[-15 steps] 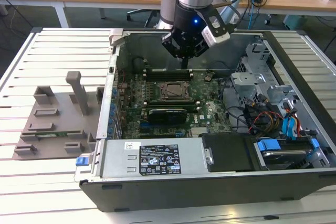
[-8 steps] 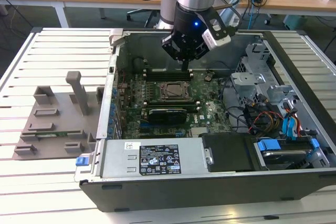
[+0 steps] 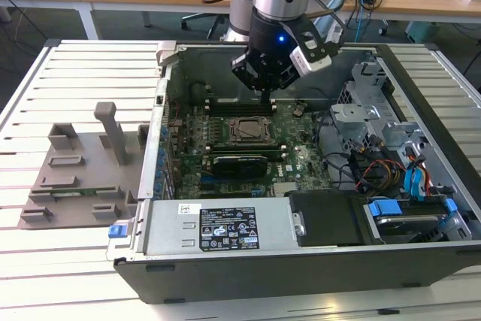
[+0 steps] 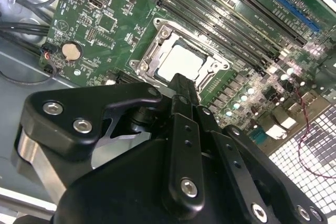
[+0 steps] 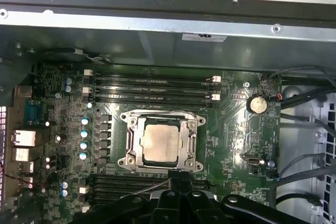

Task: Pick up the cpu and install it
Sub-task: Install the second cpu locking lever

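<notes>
Cpu: the silvery square cpu [image 5: 161,143] lies flat inside the socket frame [image 5: 131,145] on the motherboard [image 5: 236,140], its darker rim bordered by the frame on all four sides; in the second wrist view the cpu [image 4: 181,61] shows pale and level in the same seat.
Gripper: the gripper [image 3: 264,95] hangs above the open computer case [image 3: 421,148], over the socket in the exterior view. In both wrist views its black tip sits close to the socket's near edge, apart from the chip. Nothing is visibly held; the fingers are closed.
Open room: the space straight above the socket holds only the gripper; the case's walls stand well back from it.
Nearby edges: memory slots [image 5: 152,88] run along one side of the socket, more dark slots along the opposite side.
Other things: a coin battery [image 5: 256,104] near bundled cables [image 5: 307,95]; a power supply [image 3: 218,227] at the case's front in the exterior view; a grey fixture [image 3: 79,171] on the slatted table [image 3: 60,276], well apart.
</notes>
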`<control>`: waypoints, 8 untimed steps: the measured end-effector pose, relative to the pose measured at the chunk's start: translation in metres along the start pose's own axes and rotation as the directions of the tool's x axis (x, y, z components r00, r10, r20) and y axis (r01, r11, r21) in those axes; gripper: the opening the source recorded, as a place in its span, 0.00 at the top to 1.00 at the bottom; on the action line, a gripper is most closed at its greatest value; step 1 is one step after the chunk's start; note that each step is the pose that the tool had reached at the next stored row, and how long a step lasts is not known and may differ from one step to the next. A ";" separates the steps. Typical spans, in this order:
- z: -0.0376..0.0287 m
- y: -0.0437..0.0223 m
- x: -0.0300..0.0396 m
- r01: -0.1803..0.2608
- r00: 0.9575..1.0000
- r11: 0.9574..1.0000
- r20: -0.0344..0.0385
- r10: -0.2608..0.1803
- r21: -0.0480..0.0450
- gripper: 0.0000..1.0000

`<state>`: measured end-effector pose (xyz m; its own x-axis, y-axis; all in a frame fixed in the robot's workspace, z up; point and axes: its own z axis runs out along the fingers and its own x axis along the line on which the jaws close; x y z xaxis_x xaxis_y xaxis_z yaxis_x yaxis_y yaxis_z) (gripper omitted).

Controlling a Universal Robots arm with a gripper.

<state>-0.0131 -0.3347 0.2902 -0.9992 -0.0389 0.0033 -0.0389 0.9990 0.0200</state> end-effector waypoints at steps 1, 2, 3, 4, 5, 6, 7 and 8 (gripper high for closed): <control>0.0003 -0.0004 0.0000 0.000 1.000 1.000 0.000 0.000 0.000 0.89; 0.0004 -0.0009 0.0000 0.000 1.000 1.000 0.000 0.000 0.000 0.89; 0.0004 -0.0013 0.0000 0.000 1.000 1.000 0.000 0.000 0.000 0.89; 0.0005 -0.0017 0.0001 0.000 1.000 1.000 0.000 0.000 -0.001 0.89; 0.0006 -0.0021 0.0001 0.000 1.000 1.000 0.000 0.000 -0.001 0.89; 0.0007 -0.0026 0.0001 0.000 1.000 1.000 0.000 0.000 -0.001 0.89; 0.0008 -0.0030 0.0001 0.000 1.000 1.000 0.000 0.000 -0.001 0.89; 0.0011 -0.0038 0.0001 0.000 1.000 1.000 0.000 0.000 -0.002 0.89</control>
<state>-0.0131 -0.3385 0.2891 -0.9992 -0.0390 0.0032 -0.0389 0.9990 0.0221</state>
